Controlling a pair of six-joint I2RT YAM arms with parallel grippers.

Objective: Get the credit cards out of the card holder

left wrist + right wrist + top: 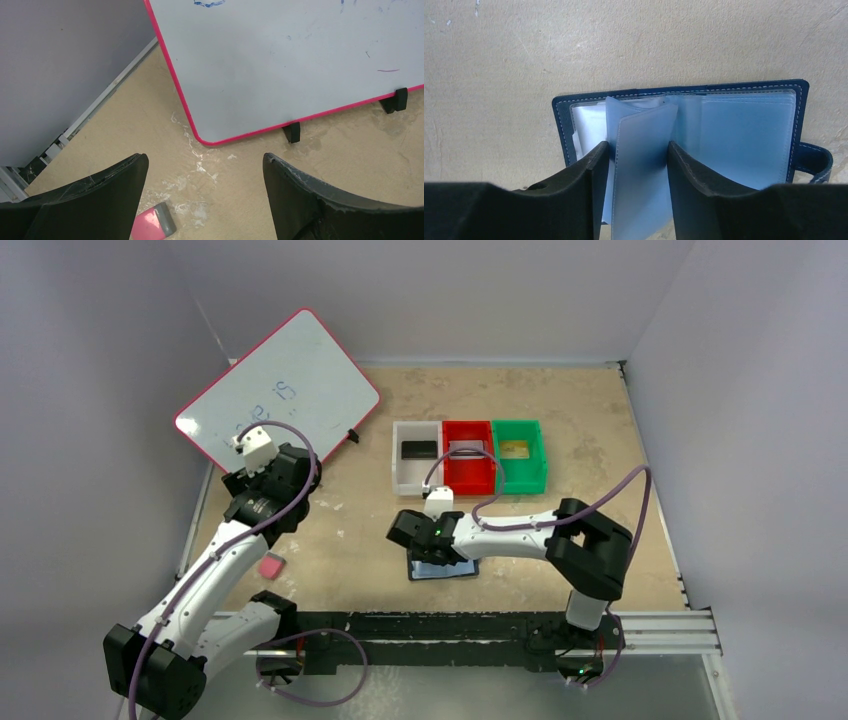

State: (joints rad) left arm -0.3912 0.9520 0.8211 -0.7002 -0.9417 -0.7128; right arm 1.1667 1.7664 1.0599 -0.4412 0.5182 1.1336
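The card holder [744,125] lies open on the table, navy blue with light blue pockets and its tab at the right; in the top view the card holder [447,569] lies under my right arm. My right gripper [638,145] is down on it, open, and one raised pocket leaf [644,150] stands in the gap between its fingers. No card shows in the pockets. The credit cards lie in the bins: a black card [418,449], a silver-grey card [466,448] and a gold-tan card [516,448]. My left gripper [206,165] hangs open and empty over bare table at the far left.
A white bin [402,478], a red bin [468,480] and a green bin [520,480] stand in a row behind the holder. A pink-edged whiteboard [280,390] leans at the back left. A pink eraser [271,566] lies by the left arm.
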